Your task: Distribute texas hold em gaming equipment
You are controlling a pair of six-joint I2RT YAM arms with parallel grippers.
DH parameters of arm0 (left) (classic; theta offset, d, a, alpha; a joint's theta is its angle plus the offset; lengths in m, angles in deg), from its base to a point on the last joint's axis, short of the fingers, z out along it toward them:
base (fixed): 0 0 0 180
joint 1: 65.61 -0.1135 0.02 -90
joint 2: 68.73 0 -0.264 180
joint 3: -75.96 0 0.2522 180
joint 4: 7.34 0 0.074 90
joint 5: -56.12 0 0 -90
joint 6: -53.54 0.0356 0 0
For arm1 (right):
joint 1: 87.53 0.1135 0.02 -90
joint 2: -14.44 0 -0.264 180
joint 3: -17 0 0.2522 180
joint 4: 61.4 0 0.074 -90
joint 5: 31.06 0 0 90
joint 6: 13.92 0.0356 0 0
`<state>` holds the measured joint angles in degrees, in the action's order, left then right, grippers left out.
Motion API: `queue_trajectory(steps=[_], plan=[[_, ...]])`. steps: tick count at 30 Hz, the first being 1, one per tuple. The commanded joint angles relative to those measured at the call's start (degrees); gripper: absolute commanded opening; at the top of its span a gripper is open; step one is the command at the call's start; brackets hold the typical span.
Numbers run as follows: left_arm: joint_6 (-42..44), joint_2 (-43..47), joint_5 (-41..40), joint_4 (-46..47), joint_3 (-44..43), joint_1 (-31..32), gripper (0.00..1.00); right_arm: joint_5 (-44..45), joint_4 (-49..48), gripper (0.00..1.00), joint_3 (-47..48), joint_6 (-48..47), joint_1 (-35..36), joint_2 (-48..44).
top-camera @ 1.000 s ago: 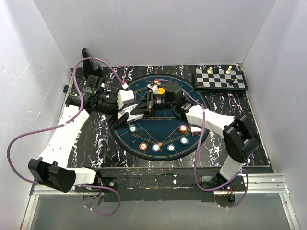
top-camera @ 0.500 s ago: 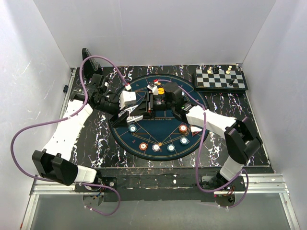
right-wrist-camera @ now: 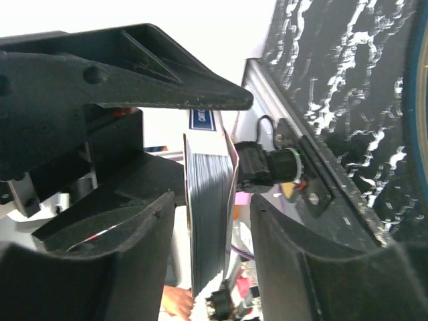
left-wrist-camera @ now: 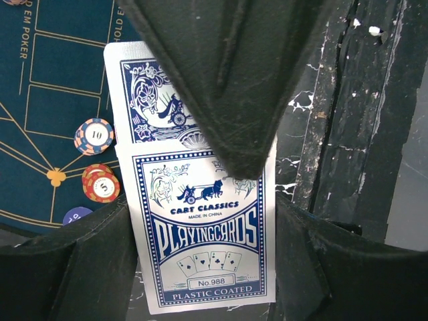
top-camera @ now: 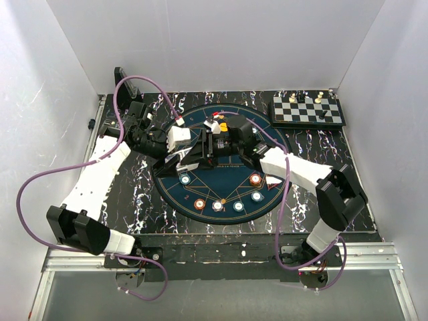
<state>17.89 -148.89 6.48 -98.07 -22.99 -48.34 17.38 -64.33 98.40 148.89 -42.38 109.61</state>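
Left end effector (top-camera: 189,159) closed on one deck (left-wrist-camera: 207,231).

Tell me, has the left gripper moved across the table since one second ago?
Yes, slightly. The left gripper, now shut on the card deck, has shifted rightward, farther in over the round blue mat.

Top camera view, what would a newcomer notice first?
Over the left half of the round blue mat, the left pincer is shut on a pack of playing cards, while the right pincer stands open around it. Poker chips lie in an arc on the mat's near half, and a chessboard sits in the far right corner.
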Motion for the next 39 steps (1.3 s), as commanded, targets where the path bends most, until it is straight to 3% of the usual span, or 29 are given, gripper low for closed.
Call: queue_trajectory(steps=[1,3,12,23,39], plan=[[2.34,0.97,-1.07,-2.74,-0.86,0.21,0.0,3.31,16.56,0.59,6.71,-13.45,0.38,-4.47],[4.53,0.71,-1.42,-4.32,-0.95,0.12,0.0,4.12,20.63,0.61,6.81,-14.89,0.38,-4.91],[9.98,0.45,-1.16,-9.15,-2.09,0.12,0.0,2.27,21.26,0.59,9.44,-14.63,0.38,-2.72],[12.01,-2.02,-0.37,-15.05,-4.9,1.0,0.0,3.94,23.63,0.5,13.75,-16.13,0.38,0.89],[11.31,2.37,1.12,-18.22,-0.68,1.71,0.0,2.89,18.01,0.48,7.42,-14.55,-1.64,-2.28]])
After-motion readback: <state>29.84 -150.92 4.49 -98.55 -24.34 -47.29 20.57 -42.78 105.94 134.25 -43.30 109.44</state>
